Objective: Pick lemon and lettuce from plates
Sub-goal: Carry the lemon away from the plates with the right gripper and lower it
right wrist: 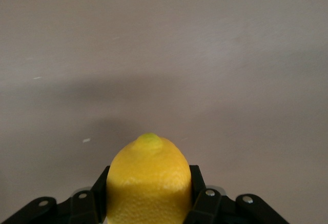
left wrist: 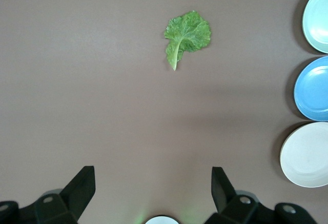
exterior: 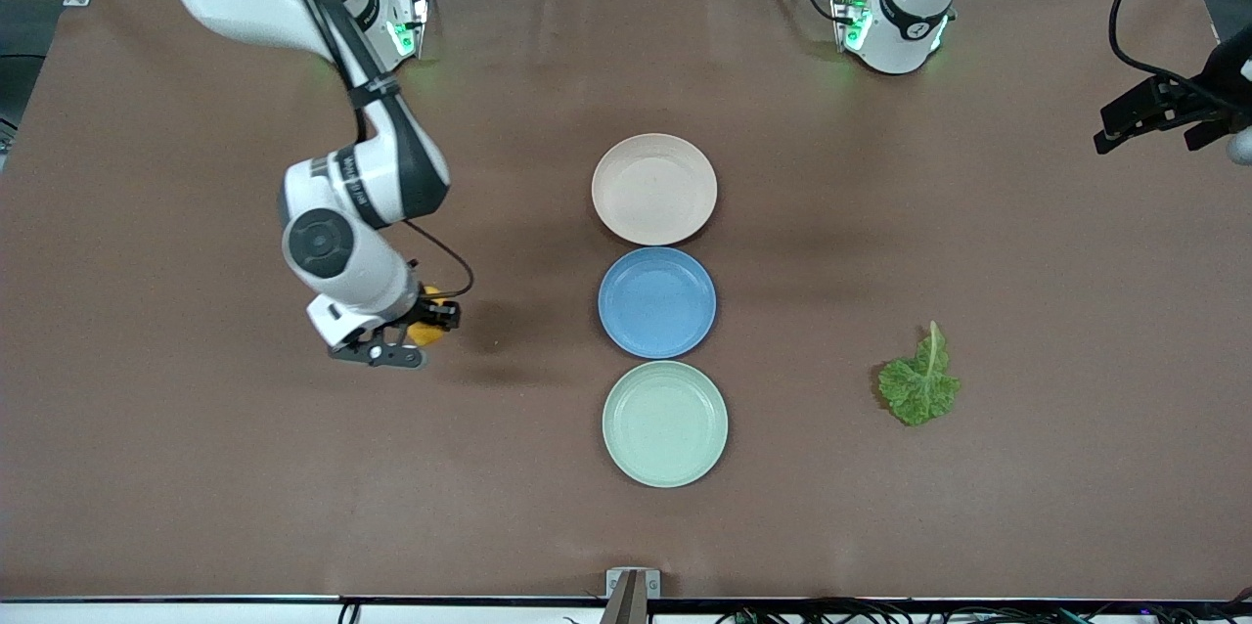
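Observation:
My right gripper (exterior: 423, 331) is shut on the yellow lemon (exterior: 428, 326), low over bare table toward the right arm's end from the plates. In the right wrist view the lemon (right wrist: 148, 180) fills the gap between the black fingers (right wrist: 199, 183). The lettuce (exterior: 919, 384), a crinkled green leaf, lies on the table toward the left arm's end, off the plates; it also shows in the left wrist view (left wrist: 187, 34). The beige-pink plate (exterior: 654, 188) and the pale green plate (exterior: 665, 423) hold nothing. My left gripper (exterior: 1149, 125) is open and empty, high over the left arm's end of the table (left wrist: 152, 183).
A blue plate (exterior: 656, 301) with nothing on it sits between the beige-pink and pale green plates, all three in a row at mid-table. The brown table cover (exterior: 196, 468) is bare elsewhere. A small bracket (exterior: 632, 583) sits at the table's near edge.

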